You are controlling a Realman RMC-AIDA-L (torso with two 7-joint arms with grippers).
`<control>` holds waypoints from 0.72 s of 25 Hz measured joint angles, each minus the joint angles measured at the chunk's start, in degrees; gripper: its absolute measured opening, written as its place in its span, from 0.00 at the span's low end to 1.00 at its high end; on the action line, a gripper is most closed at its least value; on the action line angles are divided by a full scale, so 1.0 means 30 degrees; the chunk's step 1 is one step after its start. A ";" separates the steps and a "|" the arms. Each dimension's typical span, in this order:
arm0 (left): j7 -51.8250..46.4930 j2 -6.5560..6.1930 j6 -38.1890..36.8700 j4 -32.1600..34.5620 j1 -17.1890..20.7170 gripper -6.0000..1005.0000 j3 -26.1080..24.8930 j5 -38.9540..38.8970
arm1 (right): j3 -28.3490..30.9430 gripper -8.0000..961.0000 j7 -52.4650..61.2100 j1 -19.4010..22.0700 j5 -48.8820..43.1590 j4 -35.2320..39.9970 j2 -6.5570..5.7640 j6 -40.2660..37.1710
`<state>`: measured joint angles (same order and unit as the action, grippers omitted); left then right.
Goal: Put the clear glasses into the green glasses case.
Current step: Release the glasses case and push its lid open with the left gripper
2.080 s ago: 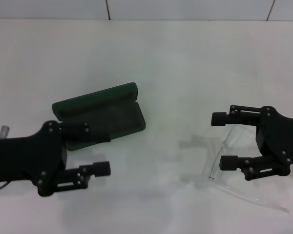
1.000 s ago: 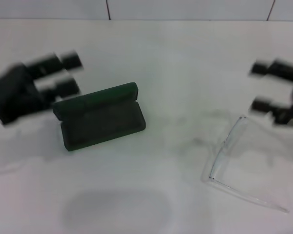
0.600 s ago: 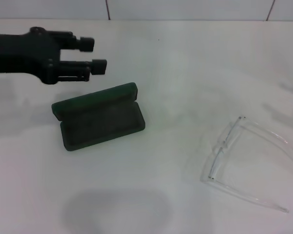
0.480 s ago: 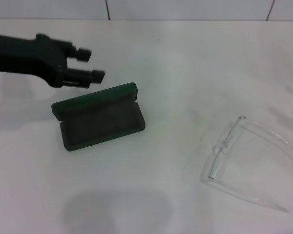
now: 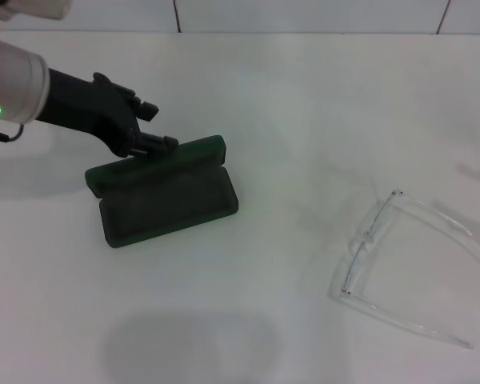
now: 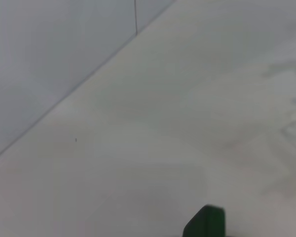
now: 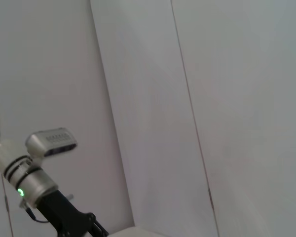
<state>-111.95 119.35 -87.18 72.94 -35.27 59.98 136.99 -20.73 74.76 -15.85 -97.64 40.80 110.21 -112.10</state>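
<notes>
Head view. The dark green, rounded-corner hard-shell glasses case [image 5: 162, 194] lay open on the white worktop [image 5: 288, 112], its lid standing up along the far side and the darker lined tray facing us. We noted the left gripper [image 5: 154, 142] reaching in from the robot's left on a black forearm with a white, green-lit wrist collar, its tip at the far edge of the raised lid, touching it or just short of it. Its jaws were partly open; they showed as two dark fingers apart from each other. We judged the arm was still moving at the lid while the tray stays exposed for loading. The fully transparent plastic wraparound glasses [image 5: 400, 264] rested well apart from the case, toward the robot's right, temples spread open and nothing holding them. The right gripper did not appear in this view.

Left wrist view. We saw mostly bare worktop and pale wall, with one green corner of the case at the frame edge. A faint clear glint at the far side may have been the glasses, though we were not certain. No jaws showed.

Right wrist view. The camera looked at the pale wall panels, with the left arm small and far off. We judged the right arm parked high, away from the glasses, which are not yet in the case.
</notes>
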 joint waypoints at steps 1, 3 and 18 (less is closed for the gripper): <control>0.0007 0.0000 0.0149 -0.0205 -0.0088 0.62 0.0174 0.0231 | 0.0002 0.87 -0.0001 0.0005 0.0003 -0.0011 0.0039 -0.0022; 0.0005 0.0016 0.0293 -0.0557 -0.0330 0.61 0.0454 0.0691 | 0.0007 0.86 -0.0023 0.0009 0.0008 -0.0023 0.0098 -0.0042; -0.0266 0.0069 0.2116 -0.2764 -0.1002 0.57 0.2202 0.2166 | 0.0017 0.85 -0.0264 -0.0173 -0.0064 -0.0272 0.0193 0.0095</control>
<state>-112.75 119.55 -80.83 64.64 -38.27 66.59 143.49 -20.68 73.97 -16.37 -97.84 39.98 110.79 -111.82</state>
